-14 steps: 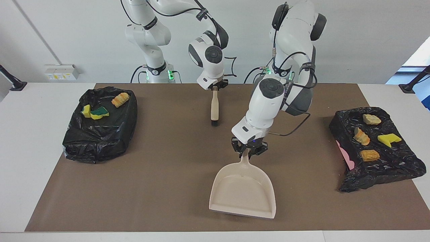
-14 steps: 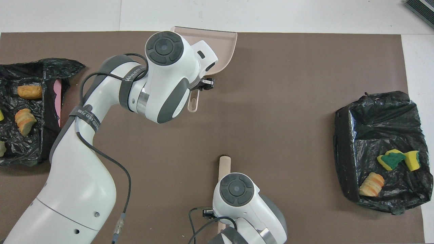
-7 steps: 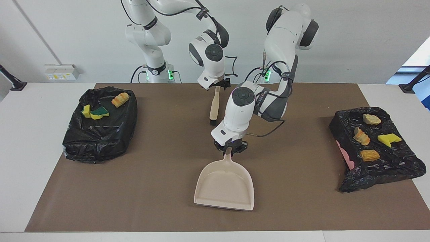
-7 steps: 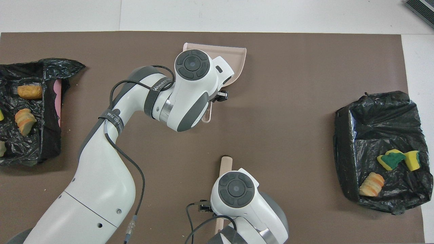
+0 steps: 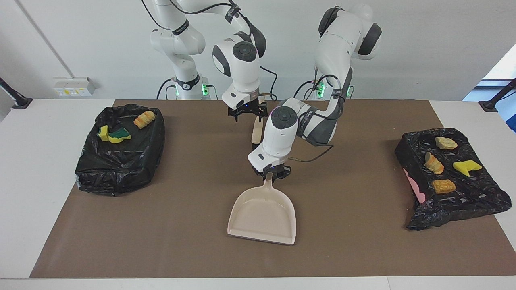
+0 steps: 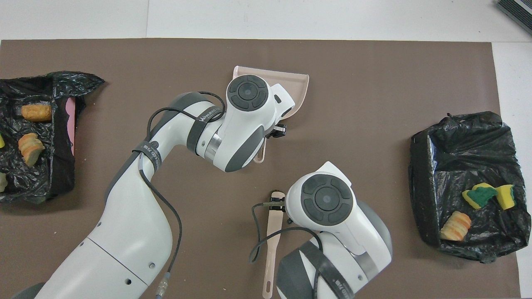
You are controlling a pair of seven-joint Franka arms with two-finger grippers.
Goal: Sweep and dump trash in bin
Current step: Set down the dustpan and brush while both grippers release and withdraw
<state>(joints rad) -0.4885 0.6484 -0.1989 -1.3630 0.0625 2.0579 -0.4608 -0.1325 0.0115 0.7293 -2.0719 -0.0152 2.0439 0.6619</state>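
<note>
— Fingers on the left gripper (image 5: 271,174): how do they stand?
— Pinched on the thin handle of the pale beige plastic dustpan (image 5: 262,215). In the facing view its wide scoop spreads out at six o'clock from the grip, over the middle of the flat brown table mat (image 5: 363,241). Whether the dustpan touches the mat, I cannot tell
— And the right gripper (image 5: 246,114)?
— Its fingers are spread wide, with nothing between them. It hangs in the air by the long pale beige hand brush (image 5: 255,133), which lies flat on the mat at about four o'clock from it in that same view, nearer to the robots than the dustpan
— Where is the trash (image 5: 119,135)?
— Small torn chunks of sponge and foam, in two lots. Three of them, yellow, yellow-and-green and orange, lie in the crumpled black plastic-lined bin (image 5: 121,173) at nine o'clock of the facing view, at the right arm's end. Four more, beige, orange and yellow, rest on the sloping black plastic-wrapped box (image 5: 463,201) at three o'clock, at the left arm's end. Both lots are well apart from the dustpan and the brush
</note>
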